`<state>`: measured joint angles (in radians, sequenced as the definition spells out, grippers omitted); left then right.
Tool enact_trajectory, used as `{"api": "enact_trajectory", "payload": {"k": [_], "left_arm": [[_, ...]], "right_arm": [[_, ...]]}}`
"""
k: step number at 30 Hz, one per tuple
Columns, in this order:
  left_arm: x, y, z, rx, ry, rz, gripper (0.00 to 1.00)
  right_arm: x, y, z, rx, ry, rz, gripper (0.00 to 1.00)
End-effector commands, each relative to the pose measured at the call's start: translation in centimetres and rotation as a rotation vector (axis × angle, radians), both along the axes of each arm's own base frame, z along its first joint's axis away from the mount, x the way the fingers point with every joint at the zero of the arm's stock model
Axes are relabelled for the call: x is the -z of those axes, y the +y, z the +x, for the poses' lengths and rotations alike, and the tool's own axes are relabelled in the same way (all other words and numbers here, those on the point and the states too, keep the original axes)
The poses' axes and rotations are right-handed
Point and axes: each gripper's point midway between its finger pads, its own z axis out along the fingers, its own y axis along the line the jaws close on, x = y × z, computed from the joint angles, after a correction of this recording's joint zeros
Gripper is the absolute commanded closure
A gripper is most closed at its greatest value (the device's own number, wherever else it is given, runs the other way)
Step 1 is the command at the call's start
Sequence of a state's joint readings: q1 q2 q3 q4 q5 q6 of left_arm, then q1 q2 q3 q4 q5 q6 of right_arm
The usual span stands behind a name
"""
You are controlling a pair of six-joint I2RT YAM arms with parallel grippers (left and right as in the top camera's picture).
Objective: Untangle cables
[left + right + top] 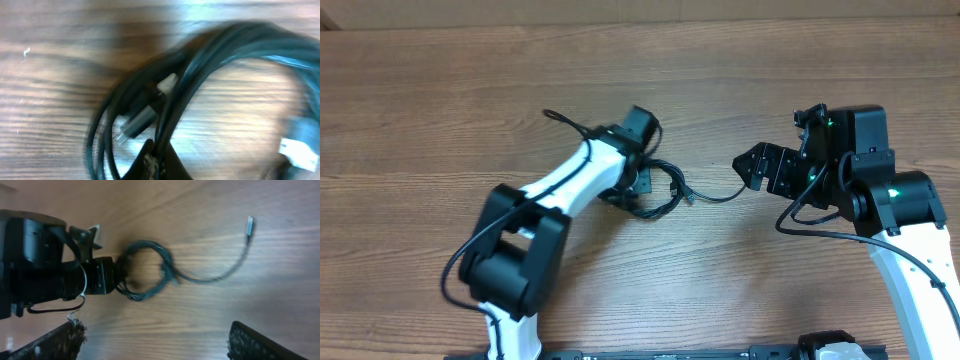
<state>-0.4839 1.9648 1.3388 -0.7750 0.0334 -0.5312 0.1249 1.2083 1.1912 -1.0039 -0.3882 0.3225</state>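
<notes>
Cables [215, 45] lie coiled, pinched by left claw [120, 277]; right claw [748, 166] gapes nearby.

The counter [420, 120] is brown wood with grain running left to right. A pale beige strip [620, 10] lies beyond the counter's far edge. A black rail [670, 353] runs along its near edge. A tiny white speck [27, 51] sits on its surface.

I see the left gripper [120, 277] clamped on the left edge of the coiled thin black cables [147, 270] on the brown wooden counter [225, 310]. One end trails right to a silver plug [248, 224]. The right gripper [157, 345] has its fingers [255, 342] spread wide.
</notes>
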Motion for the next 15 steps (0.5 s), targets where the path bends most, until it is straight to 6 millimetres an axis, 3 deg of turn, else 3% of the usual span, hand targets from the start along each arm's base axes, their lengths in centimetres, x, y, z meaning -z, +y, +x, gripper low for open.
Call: {"api": "enact_trajectory", "payload": {"k": [1,3,6,10,15], "left_arm": [[-13.2,-4.5,1.1,0.419,-0.231,-0.397,0.96],[-16.4,-4.6,-0.1,0.499,-0.261,-0.504,0.96],[-18.4,-4.2,-1.5,0.573,-0.28,-0.581,0.96],[-19.5,-4.0,-3.2,0.676,-0.27,-0.693,0.96],[-19.6,-3.7,-3.2,0.68,-0.27,-0.705,0.96]], "right_arm": [[-2.0,1.3,0.6,-0.019,-0.038,0.096,0.12],[-2.1,1.4,1.3,0.027,-0.024,0.131,0.16],[-2.0,1.7,2.0,0.054,-0.007,0.167,0.17],[-2.4,3.6,2.8,-0.028,-0.005,0.262,0.17],[-2.2,5.3,3.2,-0.101,0.021,0.347,0.25]]}}
